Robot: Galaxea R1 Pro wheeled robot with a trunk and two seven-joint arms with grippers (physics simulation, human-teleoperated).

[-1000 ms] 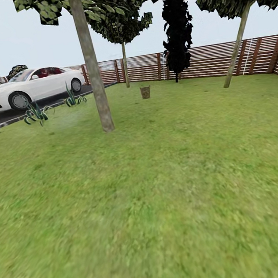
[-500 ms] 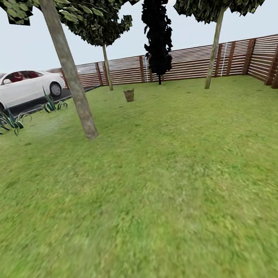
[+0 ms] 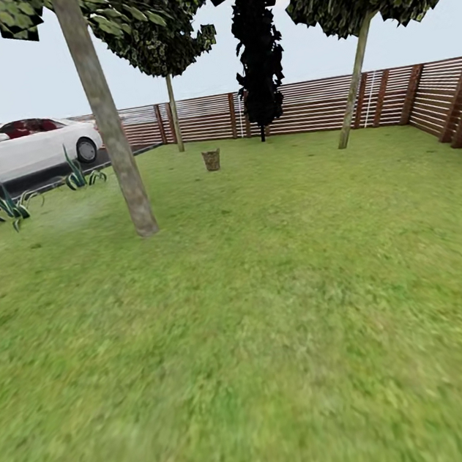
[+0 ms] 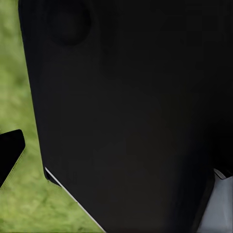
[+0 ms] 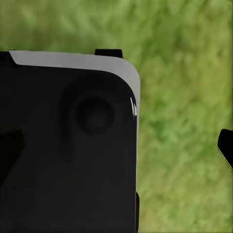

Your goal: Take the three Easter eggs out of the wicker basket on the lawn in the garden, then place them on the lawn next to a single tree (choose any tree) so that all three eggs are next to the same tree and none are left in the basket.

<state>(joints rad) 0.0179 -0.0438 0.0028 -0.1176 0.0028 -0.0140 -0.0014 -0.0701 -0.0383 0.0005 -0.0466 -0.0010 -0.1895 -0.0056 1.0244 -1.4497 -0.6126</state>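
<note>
The wicker basket (image 3: 212, 160) stands small and brown far off on the lawn (image 3: 273, 313), near the back fence. It is too distant to tell whether the Easter eggs lie in it. The nearest tree (image 3: 108, 131) rises from the grass on the left, with a slimmer tree (image 3: 174, 117) behind it and a leaning one (image 3: 354, 86) at the right. In the left wrist view, one black fingertip (image 4: 10, 151) of my left gripper (image 4: 116, 155) sits at the picture's edge beside the robot's dark body. My right gripper (image 5: 116, 150) shows a fingertip (image 5: 226, 149) over grass, and it holds nothing.
A white car (image 3: 19, 148) is parked on the dark driveway (image 3: 38, 180) at the left, edged by spiky plants (image 3: 1, 206). A brown slatted fence (image 3: 403, 94) closes the back and right sides. A dark narrow bush-like tree (image 3: 257, 49) stands by the fence.
The whole head view has slid left and the near tree has grown larger: the camera has turned right and moved forward. Nothing on the lawn has moved.
</note>
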